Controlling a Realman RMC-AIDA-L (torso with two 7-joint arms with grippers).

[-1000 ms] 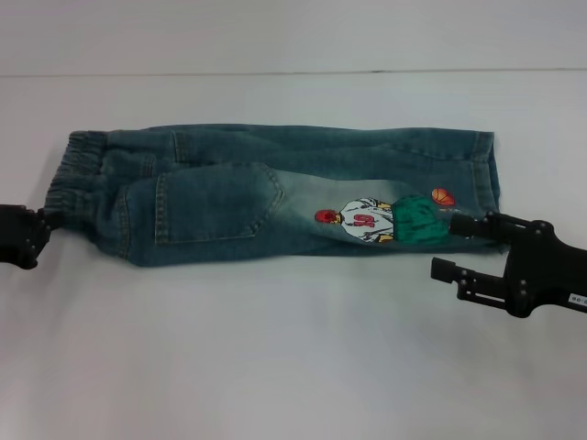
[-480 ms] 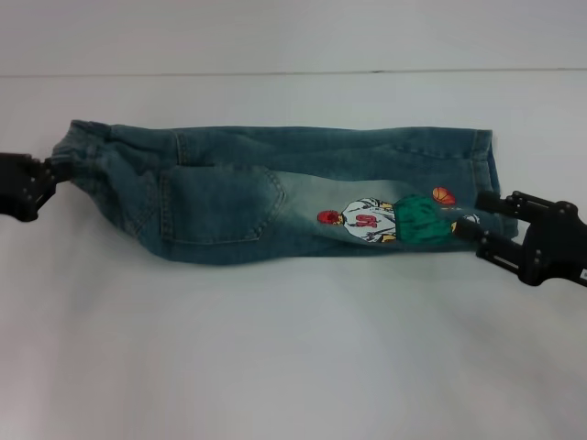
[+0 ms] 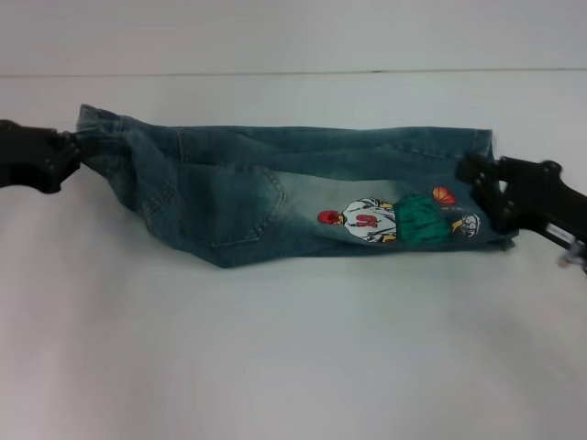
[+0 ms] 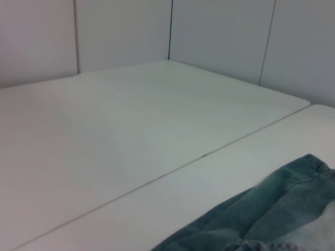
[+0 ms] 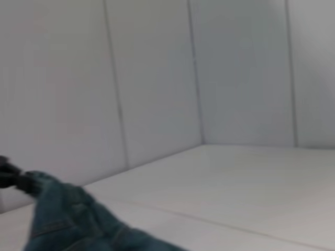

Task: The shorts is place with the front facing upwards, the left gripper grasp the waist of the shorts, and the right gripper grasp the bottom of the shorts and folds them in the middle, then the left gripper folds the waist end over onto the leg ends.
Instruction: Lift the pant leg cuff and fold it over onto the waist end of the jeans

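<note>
Blue denim shorts [image 3: 275, 183] with a cartoon print [image 3: 385, 218] stretch across the white table, folded along their length. My left gripper [image 3: 66, 156] is shut on the waist at the left end, which hangs bunched and raised off the table. At the right end my right gripper [image 3: 477, 176] is closing on the leg ends. The near edge of the cloth slants up toward the waist. A patch of denim [image 4: 272, 214] shows in the left wrist view. The right wrist view shows the raised denim [image 5: 68, 219] with the left gripper [image 5: 8, 175] far behind it.
The white table [image 3: 293, 348] has a seam [image 3: 293, 71] running across behind the shorts. Plain white panel walls [image 4: 220, 31] close off the far side. Bare tabletop lies in front of the shorts.
My left gripper rose and moved back with the waist, pulling the cloth up. My right gripper moved in from the front and is closing on the leg ends.
</note>
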